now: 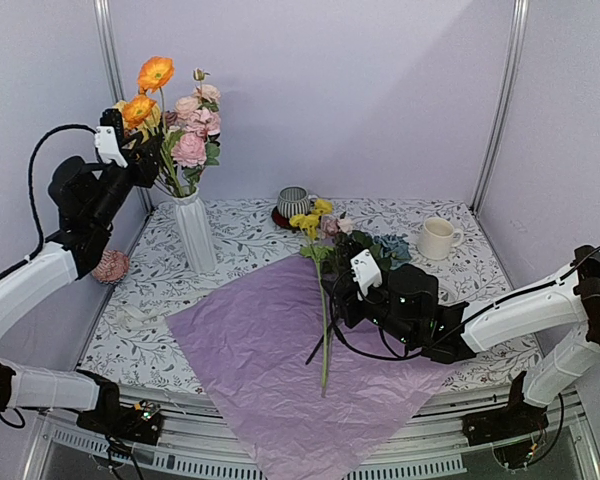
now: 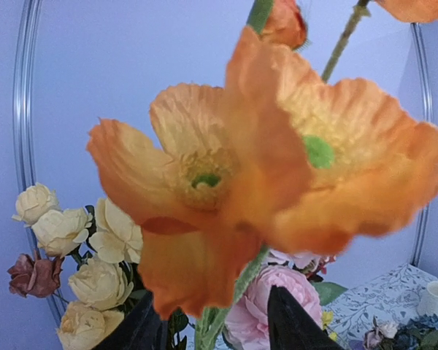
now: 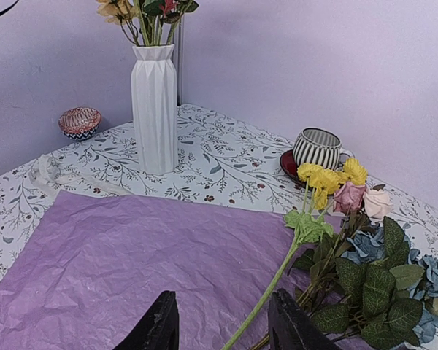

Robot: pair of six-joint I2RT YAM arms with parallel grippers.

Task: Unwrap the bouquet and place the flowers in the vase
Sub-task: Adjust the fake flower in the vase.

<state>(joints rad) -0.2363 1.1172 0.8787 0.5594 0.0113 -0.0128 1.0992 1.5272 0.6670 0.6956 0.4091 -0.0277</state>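
Observation:
The white ribbed vase (image 1: 196, 232) (image 3: 154, 109) stands at the back left with pink, cream and orange flowers (image 1: 190, 125) in it. My left gripper (image 1: 140, 150) (image 2: 210, 295) is up among these blooms, open. The green stem (image 2: 237, 292) of an orange poppy (image 2: 226, 175) (image 1: 137, 110) runs between its fingers with gaps on both sides. The pink-lilac paper (image 1: 270, 360) (image 3: 131, 262) lies spread flat. My right gripper (image 1: 332, 300) (image 3: 223, 294) hovers open low over it, above the long stem (image 3: 277, 273) of a yellow flower (image 3: 325, 177) (image 1: 311, 218). More flowers (image 1: 375, 245) (image 3: 379, 277) lie to its right.
A grey striped mug (image 1: 294, 202) (image 3: 317, 147) on a dark red saucer stands at the back centre. A cream mug (image 1: 437, 238) (image 2: 436, 297) is at the back right. A small pink ball-like object (image 1: 111, 266) (image 3: 80, 121) and pale ribbon (image 1: 140, 318) (image 3: 51, 171) lie left of the vase.

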